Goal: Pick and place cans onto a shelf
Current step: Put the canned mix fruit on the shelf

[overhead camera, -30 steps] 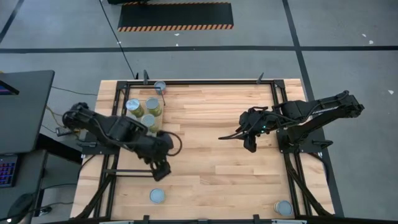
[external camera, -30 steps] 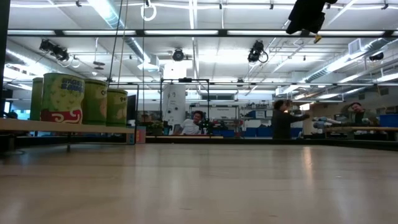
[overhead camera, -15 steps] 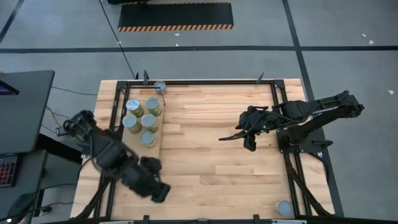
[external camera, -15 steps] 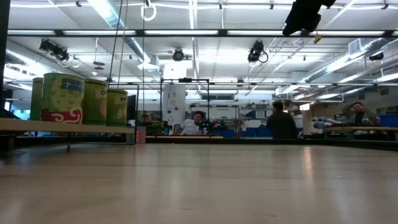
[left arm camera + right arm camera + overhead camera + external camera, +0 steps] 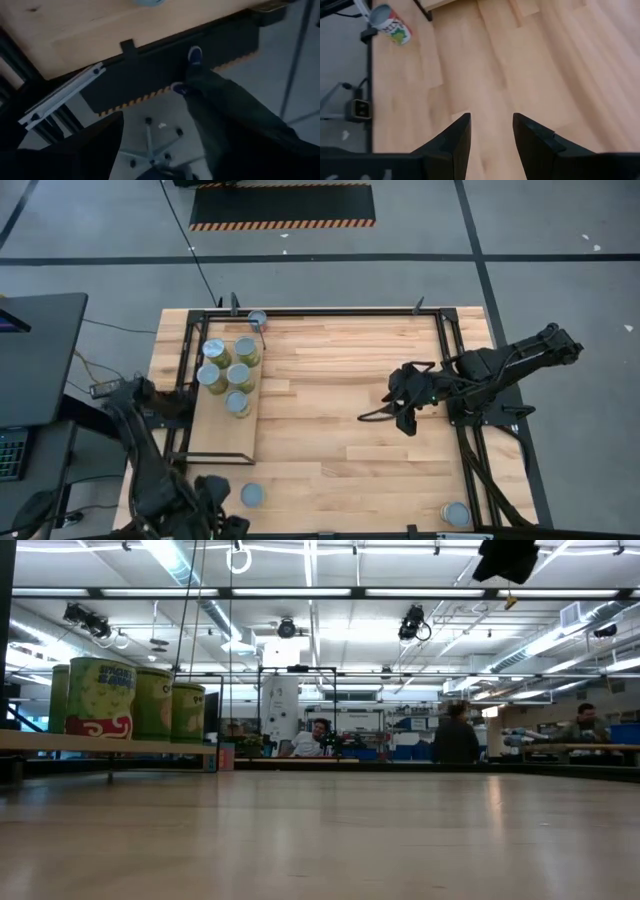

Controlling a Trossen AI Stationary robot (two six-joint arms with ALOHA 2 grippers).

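Shelf (image 5: 222, 435) at table's left holds five cans (image 5: 227, 374); loose cans at far edge (image 5: 257, 319), near edge (image 5: 253, 495) and near-right corner (image 5: 456, 513). Left gripper (image 5: 222, 525) has swung off shelf to near-left table edge since prev. frame. Right gripper (image 5: 404, 418) mid-table, same height as before. Low view: four cans (image 5: 100, 698) on shelf, unchanged. L wrist: jaws wide, empty, past table edge. R wrist: right gripper (image 5: 491, 127) partly open, empty, above bare wood; one can (image 5: 391, 23) well off.

Large open robotics lab: strip-lit ceiling (image 5: 320, 590), grey floor with hazard-striped mat (image 5: 282, 207), people (image 5: 457, 735) at distant workstations.
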